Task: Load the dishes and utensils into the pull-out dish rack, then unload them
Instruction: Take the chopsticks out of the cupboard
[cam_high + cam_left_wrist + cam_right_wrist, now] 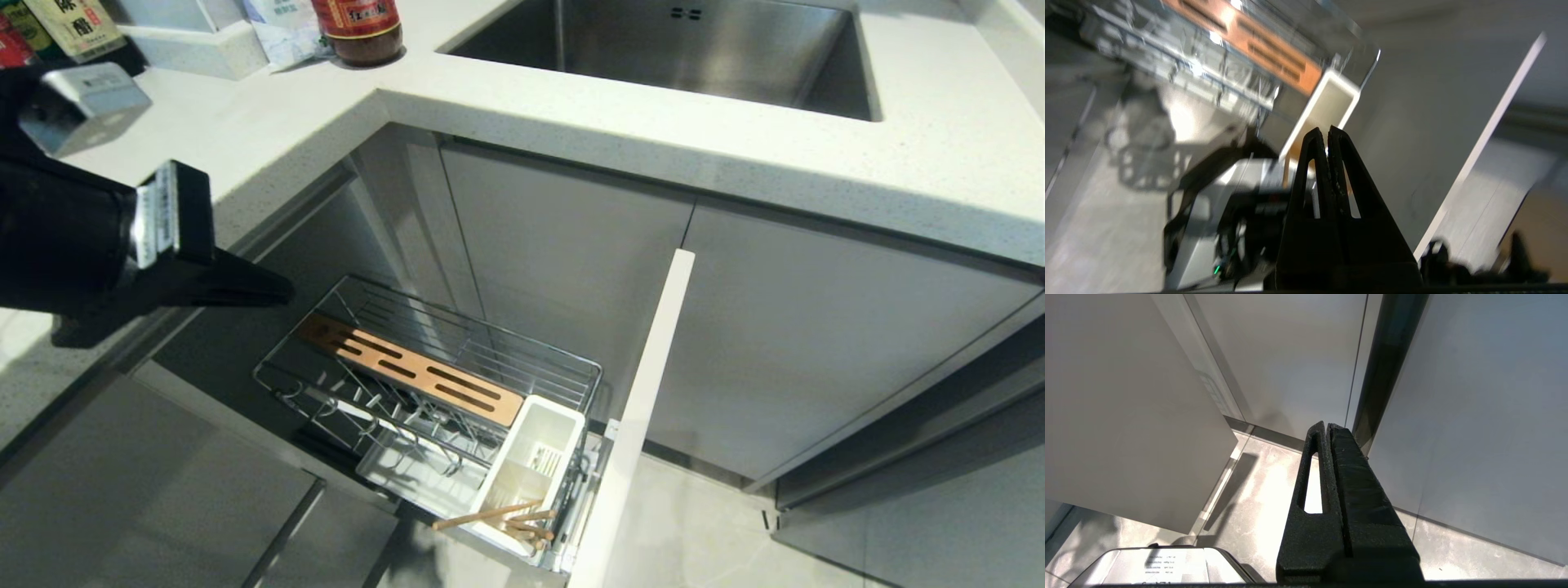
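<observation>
A: Left gripper (273, 291) comes in from the left edge of the head view, fingers pressed together, nothing in them. It hangs above the back-left end of the rack (424, 384), off the wire.

B: Right gripper (1329, 426)?

A: Parked low by the cabinet fronts, also pinched together, empty. Ignore it.

B: What's in the rack?

A: Only the chopsticks (498, 518). They lie across the front end of the white cup (535, 465), tips poking out over its rim towards the floor side (not standing up in it). No plate, bowl or fork in any view, so I can't say where they are.

B: So probably unloading, chopsticks next?

A: My guess. Risks as I see them. One: fingers are together, so if the arm goes down like that it just shoves the sticks. They sit loose on the rim and could tip out onto the floor (702, 531).

B: Open first, then descend.

A: Two: the sticks are thin and crossed. A pinch may catch one and leave or flick the other.

B: And the approach path?

A: That's three. Plate prongs (384, 408) and the wooden strip (408, 371) lie between the gripper and the cup. Too low a sweep snags wire. The white front panel (645, 392) stands just beside the cup, so an overshoot knocks it and could roll the rack back in.

B: High transit, drop straight over the cup.

A: Agreed. The left wrist view is smeared, so fine alignment can't be judged from it.
</observation>
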You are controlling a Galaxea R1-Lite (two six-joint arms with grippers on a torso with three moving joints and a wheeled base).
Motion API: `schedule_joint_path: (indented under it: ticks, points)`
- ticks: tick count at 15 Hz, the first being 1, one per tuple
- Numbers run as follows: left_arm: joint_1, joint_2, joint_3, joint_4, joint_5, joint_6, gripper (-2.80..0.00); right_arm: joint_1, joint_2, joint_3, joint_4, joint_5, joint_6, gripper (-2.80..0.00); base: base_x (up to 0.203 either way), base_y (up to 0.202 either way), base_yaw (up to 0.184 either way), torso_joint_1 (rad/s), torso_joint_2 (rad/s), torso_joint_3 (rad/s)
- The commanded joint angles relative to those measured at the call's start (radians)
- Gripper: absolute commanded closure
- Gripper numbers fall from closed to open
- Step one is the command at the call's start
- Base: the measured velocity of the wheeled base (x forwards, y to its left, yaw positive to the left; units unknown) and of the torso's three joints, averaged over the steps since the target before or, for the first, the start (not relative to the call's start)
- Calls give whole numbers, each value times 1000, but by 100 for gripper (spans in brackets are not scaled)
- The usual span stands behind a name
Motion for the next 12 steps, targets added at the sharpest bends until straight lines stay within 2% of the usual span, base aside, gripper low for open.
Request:
schedule_joint_path:
  ticks: [1, 3, 5, 9, 10, 12]
  points:
    - [-58, 46, 18, 35, 2, -3, 0, 0, 1, 0, 0, 0, 0, 0, 0, 0, 0, 0, 0, 0]
    - [-93, 93, 43, 104, 4, 8, 0, 0, 1, 0, 0, 0, 1, 0, 0, 0, 0, 0, 0, 0]
    - [-101, 152, 77, 167, 8, 43, 0, 0, 1, 0, 0, 0, 0, 0, 0, 0, 0, 0, 0, 0]
    - [-105, 240, 119, 234, 6, 52, 0, 0, 1, 0, 0, 0, 0, 0, 0, 0, 0, 0, 0, 0]
    - [-108, 255, 125, 252, -2, 54, -280, 0, 1, 0, 0, 0, 0, 0, 0, 0, 0, 0, 0, 0]
    - [-108, 281, 137, 251, -34, 54, -280, 0, 1, 0, 0, 0, 1, 0, 0, 0, 0, 0, 0, 0]
